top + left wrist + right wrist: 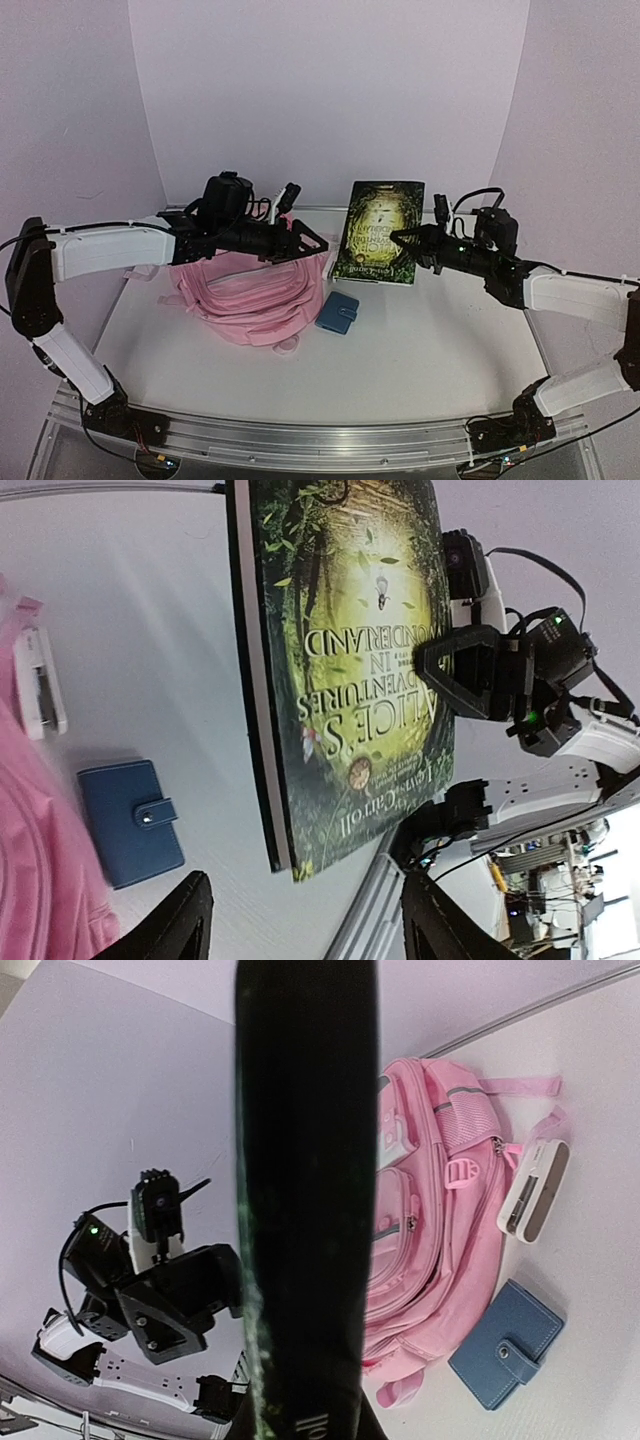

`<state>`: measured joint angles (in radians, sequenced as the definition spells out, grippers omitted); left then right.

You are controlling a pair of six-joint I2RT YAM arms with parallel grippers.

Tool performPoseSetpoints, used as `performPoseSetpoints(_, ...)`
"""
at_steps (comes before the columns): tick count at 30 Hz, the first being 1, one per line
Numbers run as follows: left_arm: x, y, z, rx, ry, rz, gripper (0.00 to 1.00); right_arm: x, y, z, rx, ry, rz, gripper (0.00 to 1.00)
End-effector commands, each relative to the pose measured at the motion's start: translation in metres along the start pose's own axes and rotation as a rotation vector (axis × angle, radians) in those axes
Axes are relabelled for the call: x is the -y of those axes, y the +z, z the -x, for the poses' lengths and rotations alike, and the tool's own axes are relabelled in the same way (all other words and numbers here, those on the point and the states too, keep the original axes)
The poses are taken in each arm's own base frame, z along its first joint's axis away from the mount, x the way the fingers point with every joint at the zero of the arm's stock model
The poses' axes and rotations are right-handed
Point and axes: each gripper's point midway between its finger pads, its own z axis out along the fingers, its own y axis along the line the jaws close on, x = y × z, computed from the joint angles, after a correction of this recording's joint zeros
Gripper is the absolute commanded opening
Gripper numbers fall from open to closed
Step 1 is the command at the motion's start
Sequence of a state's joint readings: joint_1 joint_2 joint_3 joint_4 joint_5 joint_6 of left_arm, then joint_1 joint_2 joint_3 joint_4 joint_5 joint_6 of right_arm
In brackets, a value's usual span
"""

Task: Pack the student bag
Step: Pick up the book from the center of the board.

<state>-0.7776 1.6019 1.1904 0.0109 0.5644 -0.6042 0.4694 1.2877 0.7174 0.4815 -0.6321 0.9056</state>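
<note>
In the air over the middle of the table (430, 340), the hardcover book (378, 232) is held upright with its cover facing the camera, and the right gripper (400, 238) appears pinched on its right edge. The right wrist view shows the book edge-on, filling the space between the jaws. The left gripper (320, 240) hangs just beside the book's left edge with its fingers (190, 920) spread and nothing between them, so the book seems to depend on that single edge grip. The main risk, as I judge it, is that a large flat book pinched at one side will pivot or slip under its own weight when it is moved, dropping onto the blue wallet (338, 312) or the table. Its lower edge does not rest on the table. A second risk is the open left gripper knocking the book if either arm swings. The student bag (250, 295) lies flat on the table below and just left of the left gripper, well apart from the right gripper, with the wallet touching or just beside its right edge. I cannot tell whether its main compartment is open.
</note>
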Motion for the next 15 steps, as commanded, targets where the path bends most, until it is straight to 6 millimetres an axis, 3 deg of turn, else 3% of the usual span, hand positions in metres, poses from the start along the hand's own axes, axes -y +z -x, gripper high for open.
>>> performPoseSetpoints(1,-0.029,-0.035,-0.014,-0.069,0.205,0.269,0.7,-0.018,-0.007,0.03,0.113,-0.125,-0.035,0.0)
performPoseSetpoints(7,-0.085,-0.044,-0.066,-0.299,0.396,0.64,0.78,-0.004,-0.01,0.032,0.112,-0.153,-0.137,0.0)
performPoseSetpoints(12,-0.111,-0.045,-0.08,-0.343,0.466,0.794,0.8,0.001,-0.011,0.029,0.108,-0.149,-0.153,0.0)
performPoseSetpoints(15,-0.131,-0.056,-0.07,-0.309,0.491,0.948,0.8,0.001,-0.012,0.028,0.106,-0.147,-0.151,0.0)
